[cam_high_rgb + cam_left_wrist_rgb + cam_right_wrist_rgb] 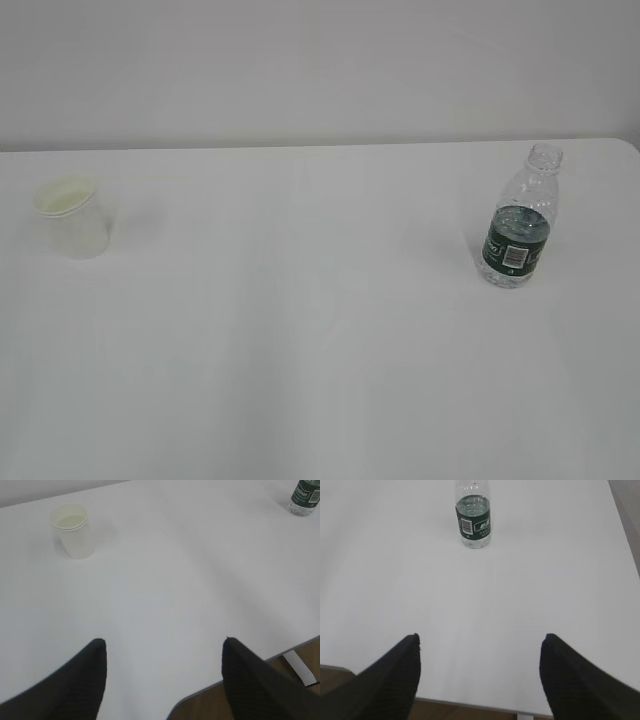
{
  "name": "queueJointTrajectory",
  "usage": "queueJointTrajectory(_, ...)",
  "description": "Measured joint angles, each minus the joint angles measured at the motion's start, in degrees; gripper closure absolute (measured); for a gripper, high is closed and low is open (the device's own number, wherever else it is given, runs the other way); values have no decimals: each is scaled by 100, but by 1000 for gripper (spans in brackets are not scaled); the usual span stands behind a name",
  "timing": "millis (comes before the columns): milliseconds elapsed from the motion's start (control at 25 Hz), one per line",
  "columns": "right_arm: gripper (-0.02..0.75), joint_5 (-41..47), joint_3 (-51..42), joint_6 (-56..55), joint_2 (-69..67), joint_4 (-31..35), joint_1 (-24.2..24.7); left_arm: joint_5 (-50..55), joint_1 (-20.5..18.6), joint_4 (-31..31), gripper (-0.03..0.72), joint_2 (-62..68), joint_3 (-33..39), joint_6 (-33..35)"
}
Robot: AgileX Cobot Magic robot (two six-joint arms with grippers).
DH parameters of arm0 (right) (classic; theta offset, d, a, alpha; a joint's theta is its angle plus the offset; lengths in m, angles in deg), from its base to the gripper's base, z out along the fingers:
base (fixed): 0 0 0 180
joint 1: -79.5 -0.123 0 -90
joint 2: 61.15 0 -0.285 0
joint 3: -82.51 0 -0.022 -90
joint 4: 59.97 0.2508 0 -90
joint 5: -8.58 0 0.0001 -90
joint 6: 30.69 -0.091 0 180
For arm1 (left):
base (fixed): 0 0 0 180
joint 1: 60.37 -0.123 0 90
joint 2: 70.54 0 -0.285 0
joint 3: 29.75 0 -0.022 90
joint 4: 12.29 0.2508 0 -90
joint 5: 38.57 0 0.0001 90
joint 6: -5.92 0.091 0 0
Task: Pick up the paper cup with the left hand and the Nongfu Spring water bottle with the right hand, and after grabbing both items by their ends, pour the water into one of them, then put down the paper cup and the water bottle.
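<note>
my left claw [164,652] spread, empty; small white tapered paper cup [72,531] upright, ahead-left, well apart. my right claw [480,647] spread, empty; clear ribbed green-label plastic bottle [473,514] upright, straight ahead.

White paper cup [72,217] upright, far left; uncapped green-labelled water bottle [519,222] upright, right.
</note>
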Motion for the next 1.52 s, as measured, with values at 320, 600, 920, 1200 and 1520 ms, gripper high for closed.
queueJointTrajectory(320,183,-219,-107,0,0,0,0,0,0,0,181,0,0,0)
queueJointTrajectory(600,183,-219,-112,0,0,0,0,34,0,0,197,0,0,0)
queueJointTrajectory(920,183,-219,-112,0,0,0,0,39,-65,0,205,-29,0,0)
queueJointTrajectory(1200,183,-232,-121,0,0,-36,345,73,-861,-14,211,-425,19,0)
queueJointTrajectory(1520,183,-232,-121,0,0,-44,485,73,-900,-27,227,-425,19,0)
